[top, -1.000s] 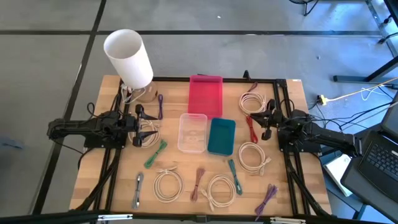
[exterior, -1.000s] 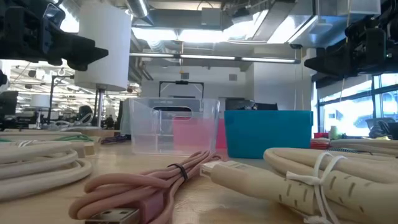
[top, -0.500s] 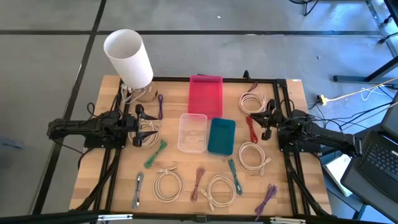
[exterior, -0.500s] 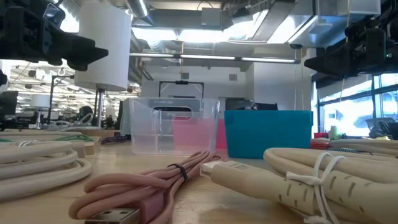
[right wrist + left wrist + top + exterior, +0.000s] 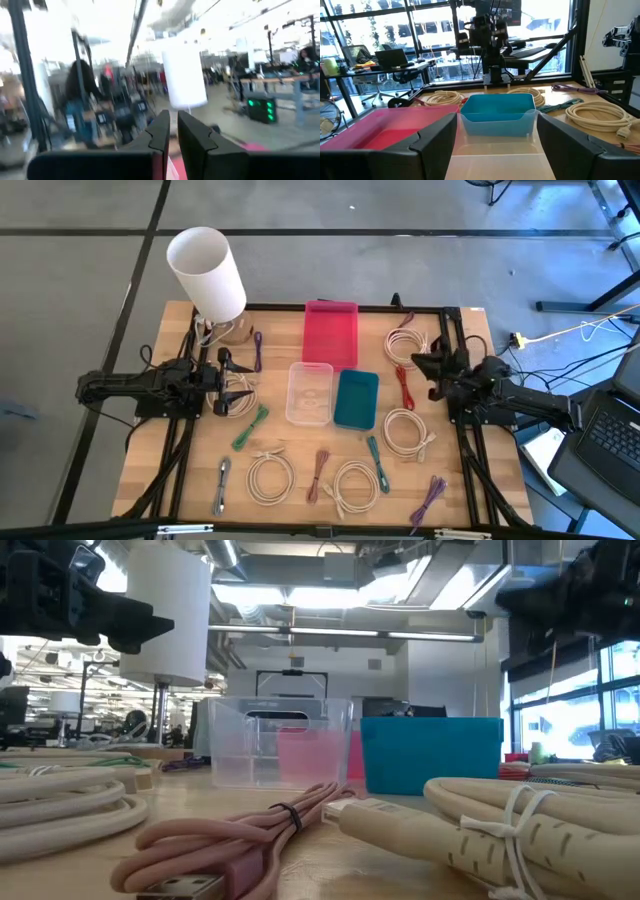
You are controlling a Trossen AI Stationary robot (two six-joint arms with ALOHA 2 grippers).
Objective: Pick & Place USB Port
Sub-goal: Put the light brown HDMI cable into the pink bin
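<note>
I see a white cylinder (image 5: 206, 272) standing at the far left corner of the wooden table (image 5: 152, 442). On the floor to the right lies a yellow cable (image 5: 560, 332), and an open laptop (image 5: 608, 436) sits just beside the table's right edge. Beyond the table I make out an office chair (image 5: 406, 78) by the windows.

Overhead view: even, diffuse illumination over the wooden table (image 5: 200, 470); shadows soft and short. Low view: ceiling light strips (image 5: 330, 595) glare strongly; the pink cable (image 5: 240, 840) nearest the lens is out of focus. Left wrist view: daylight from the windows (image 5: 435, 35) is overexposed, with the arm opposite backlit. Right wrist view: heavy motion blur and a washed-out background; the white cylinder (image 5: 184, 75) reads soft-edged.
</note>
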